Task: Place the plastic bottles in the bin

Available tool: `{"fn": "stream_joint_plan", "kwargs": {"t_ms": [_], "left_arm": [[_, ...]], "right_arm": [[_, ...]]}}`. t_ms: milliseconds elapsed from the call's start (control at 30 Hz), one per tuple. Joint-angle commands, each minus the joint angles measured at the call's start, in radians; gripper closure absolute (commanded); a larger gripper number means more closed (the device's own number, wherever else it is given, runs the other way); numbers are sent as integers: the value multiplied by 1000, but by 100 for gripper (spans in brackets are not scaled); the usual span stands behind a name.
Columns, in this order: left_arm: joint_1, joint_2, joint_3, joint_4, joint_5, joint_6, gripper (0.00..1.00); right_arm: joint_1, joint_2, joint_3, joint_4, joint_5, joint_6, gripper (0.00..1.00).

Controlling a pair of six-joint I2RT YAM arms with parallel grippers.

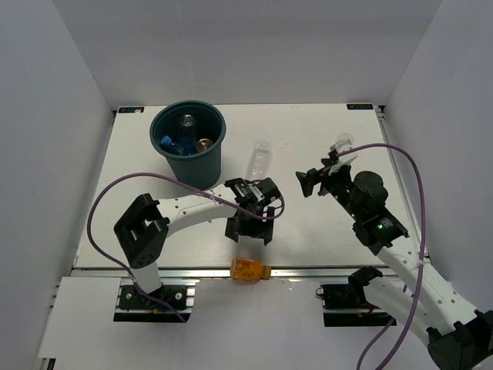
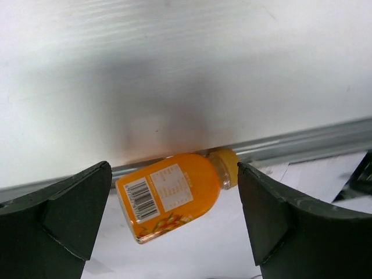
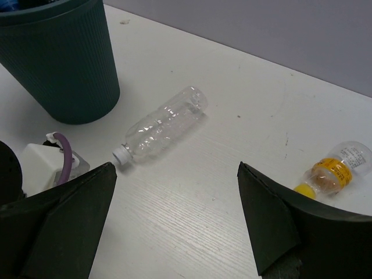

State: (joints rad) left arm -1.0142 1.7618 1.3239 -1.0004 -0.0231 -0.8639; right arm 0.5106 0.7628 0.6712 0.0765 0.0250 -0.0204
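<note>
Only the left wrist view frames an orange bottle (image 2: 168,200) between the left gripper's (image 2: 174,174) spread fingers, whereas beyond the right gripper's (image 3: 177,171) open fingers lie a clear bottle (image 3: 163,125), the bin (image 3: 58,64) and seemingly a yellow-capped bottle (image 3: 337,171).
</note>
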Motion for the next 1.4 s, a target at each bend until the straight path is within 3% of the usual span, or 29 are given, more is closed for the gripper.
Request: {"fn": "stream_joint_plan", "kwargs": {"t_ms": [0, 367, 600, 867, 967, 1000, 1133, 1167, 1267, 1367], "left_arm": [[-18, -87, -44, 45, 76, 199, 2], [-92, -162, -203, 158, 276, 286, 2], [-112, -108, -230, 131, 230, 307, 2], [-141, -41, -158, 154, 195, 339, 3], [-149, 2, -144, 140, 198, 351, 18], [-152, 10, -143, 129, 193, 352, 28], [-175, 47, -144, 131, 187, 362, 31], [-182, 54, -140, 129, 186, 368, 31], [-198, 94, -98, 100, 166, 396, 10], [-208, 134, -65, 91, 150, 410, 9]], "right_arm": [[-3, 9, 34, 17, -59, -41, 11], [-3, 44, 39, 22, -1, -59, 11], [-3, 56, 37, 26, 23, -64, 11], [-3, 40, 28, 39, 42, -64, 11], [-3, 30, 27, 39, 56, -64, 11], [-3, 29, 25, 39, 62, -67, 11], [-3, 9, 24, 37, 110, -78, 10], [-3, 1, 19, 39, 112, -78, 11], [-3, -5, 18, 43, 105, -76, 11], [-1, -6, 18, 43, 104, -73, 11]]}}
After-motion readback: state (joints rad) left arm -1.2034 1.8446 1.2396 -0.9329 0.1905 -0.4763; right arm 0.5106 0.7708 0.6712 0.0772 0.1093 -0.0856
